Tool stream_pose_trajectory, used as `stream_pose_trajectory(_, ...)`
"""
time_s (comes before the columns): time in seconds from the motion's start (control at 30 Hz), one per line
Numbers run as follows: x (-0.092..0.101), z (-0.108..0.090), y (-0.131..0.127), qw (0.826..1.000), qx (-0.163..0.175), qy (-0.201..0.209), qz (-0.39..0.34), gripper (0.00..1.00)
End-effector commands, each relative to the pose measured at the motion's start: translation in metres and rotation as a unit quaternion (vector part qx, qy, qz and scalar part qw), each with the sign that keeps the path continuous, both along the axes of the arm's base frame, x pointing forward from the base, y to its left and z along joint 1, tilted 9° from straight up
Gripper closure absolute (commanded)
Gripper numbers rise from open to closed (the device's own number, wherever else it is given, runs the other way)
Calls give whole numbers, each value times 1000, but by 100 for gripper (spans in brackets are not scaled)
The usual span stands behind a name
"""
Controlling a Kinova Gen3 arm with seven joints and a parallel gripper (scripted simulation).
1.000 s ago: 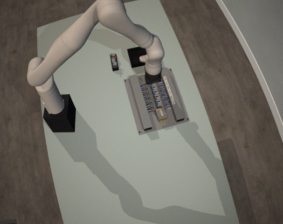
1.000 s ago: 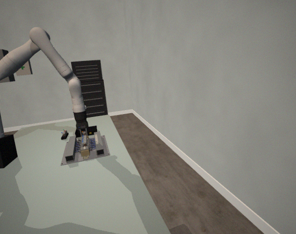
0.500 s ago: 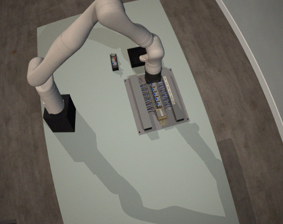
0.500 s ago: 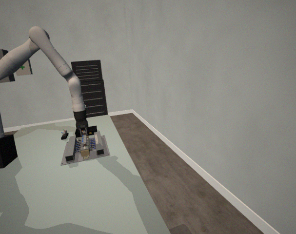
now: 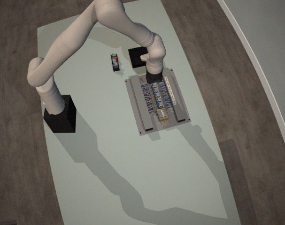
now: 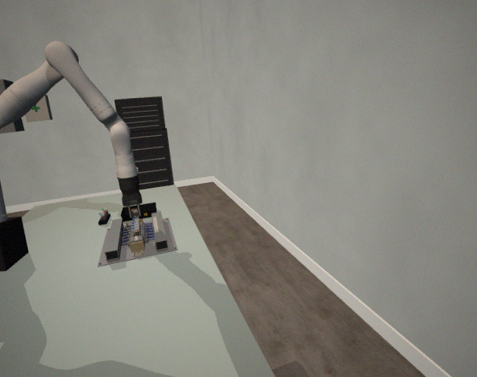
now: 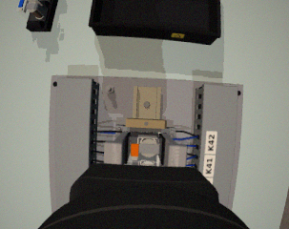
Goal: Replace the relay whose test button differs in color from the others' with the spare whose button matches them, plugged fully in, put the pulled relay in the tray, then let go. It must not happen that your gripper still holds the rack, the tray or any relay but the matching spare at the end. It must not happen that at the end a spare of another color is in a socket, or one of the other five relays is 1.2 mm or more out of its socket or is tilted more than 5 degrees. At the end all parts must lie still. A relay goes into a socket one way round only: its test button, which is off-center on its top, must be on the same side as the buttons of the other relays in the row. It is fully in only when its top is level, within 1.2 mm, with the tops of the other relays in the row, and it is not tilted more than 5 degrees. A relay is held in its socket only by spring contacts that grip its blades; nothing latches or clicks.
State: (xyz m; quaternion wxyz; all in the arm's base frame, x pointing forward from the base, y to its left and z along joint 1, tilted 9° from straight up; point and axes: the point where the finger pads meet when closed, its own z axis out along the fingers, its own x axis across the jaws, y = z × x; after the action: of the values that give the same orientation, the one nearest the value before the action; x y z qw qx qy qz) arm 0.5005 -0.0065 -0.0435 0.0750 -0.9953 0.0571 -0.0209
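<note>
the fingers are clenched on the orange relay, seemingly raised from its socket, with the tray drop and blue spare still to do.

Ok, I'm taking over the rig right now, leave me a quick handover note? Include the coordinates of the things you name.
Gripper [image 5: 154, 78] [image 6: 134, 213] [image 7: 144, 143]: shut on the orange relay [image 6: 133, 210] [image 7: 149, 148], at the row's far end, seemingly drawn up; blade clearance not visible.
Blue relays [image 5: 157, 94] [image 6: 135, 224]: five in the row.
Rack [image 5: 116, 69] [image 6: 104, 221] [image 7: 38, 24]: green, red and blue spares.
Tray [image 5: 130, 59] [image 6: 150, 206] [image 7: 155, 37]: beyond the board, near the rack.
Done: odd relay gripped.
Left: orange into tray; blue spare into its socket, button side matching, level; let go.
</note>
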Motion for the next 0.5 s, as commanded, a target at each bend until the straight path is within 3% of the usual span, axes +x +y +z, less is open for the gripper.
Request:
stream_pose_trajectory(0.0, 2, 3, -1, 1000, 0, -2, 0, 100)
stream_pose_trajectory(0.47, 2, 6, -1, 1000, 0, -2, 0, 100)
